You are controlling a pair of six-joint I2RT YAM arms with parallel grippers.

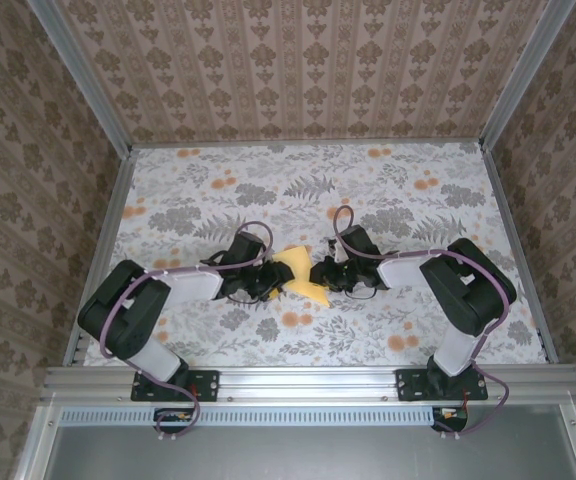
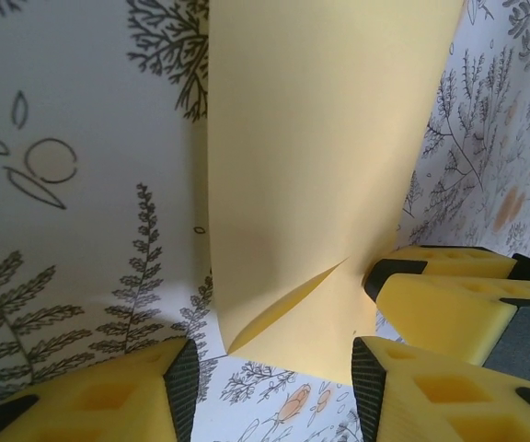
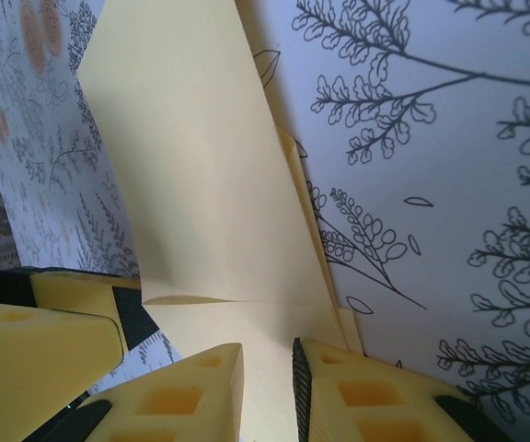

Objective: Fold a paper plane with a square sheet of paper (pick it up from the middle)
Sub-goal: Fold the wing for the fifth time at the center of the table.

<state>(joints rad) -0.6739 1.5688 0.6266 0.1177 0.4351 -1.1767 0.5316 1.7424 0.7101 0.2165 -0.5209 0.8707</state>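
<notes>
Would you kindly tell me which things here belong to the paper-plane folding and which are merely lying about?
Part of the job:
- yellow paper sheet, partly folded
- left tool, open at the paper
- right tool, part open at the paper

Just there:
- floral tablecloth
- wallpapered walls
- metal frame rail

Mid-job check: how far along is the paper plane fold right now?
Done: the sheet is on the table's print and already creased, with a flap layered along one edge. In hand: the right gripper stands part open at its near edge, while the left gripper stands open, with a folded corner of the paper lying between its fingers. Left: it is not yet a slim pointed dart with a centre crease, so more folds are needed.
</notes>
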